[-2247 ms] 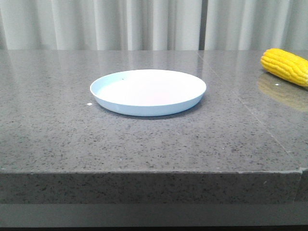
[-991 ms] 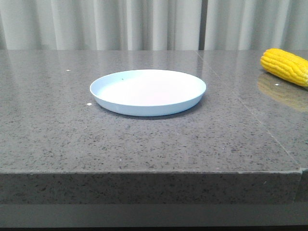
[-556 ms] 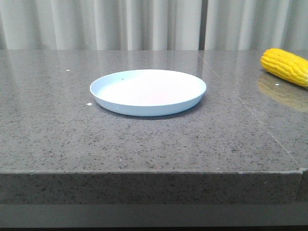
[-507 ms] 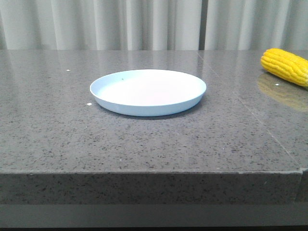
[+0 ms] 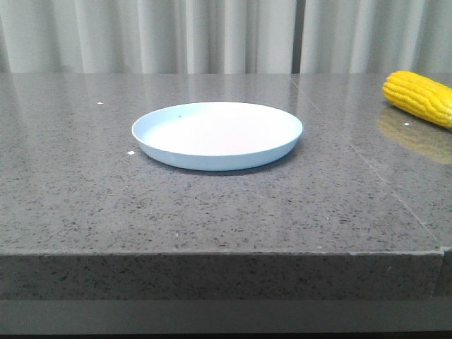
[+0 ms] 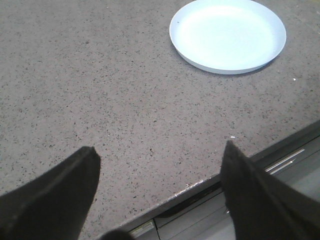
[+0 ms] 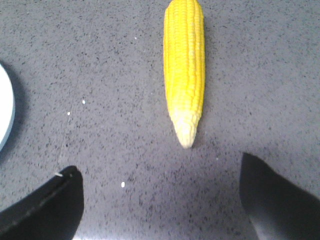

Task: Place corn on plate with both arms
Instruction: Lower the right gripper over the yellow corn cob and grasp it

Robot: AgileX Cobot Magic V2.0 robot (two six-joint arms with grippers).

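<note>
The front view shows one plate (image 5: 217, 134) lying flat near the middle of the grey speckled desk (image 5: 212, 212), and one corn (image 5: 418, 97) far off to the right, well apart from the plate and cut by the picture's edge, so its tip is hidden there. Neither arm appears in that view. White curtains (image 5: 212, 35) hang behind the desk.

The right wrist view gives what the front view lacks: the whole taper of the corn (image 7: 184, 67), lying flat on the desk with its paler tip pointing toward the right tool (image 7: 160, 200). That tool's two dark fingers (image 7: 47, 207) stand wide apart with nothing between them, short of the cob and not touching it. A sliver of the plate's rim (image 7: 5, 112) shows at the edge of this picture.

The left wrist view shows the plate (image 6: 227, 35) whole and bare, away from the left tool (image 6: 157, 195), whose fingers (image 6: 60, 192) are likewise spread wide and hold nothing, above the desk's near edge.

Against the earlier front pictures, plate and corn lie in the same spots; nothing has shifted.

Counted: one plate, one corn, two tools.
</note>
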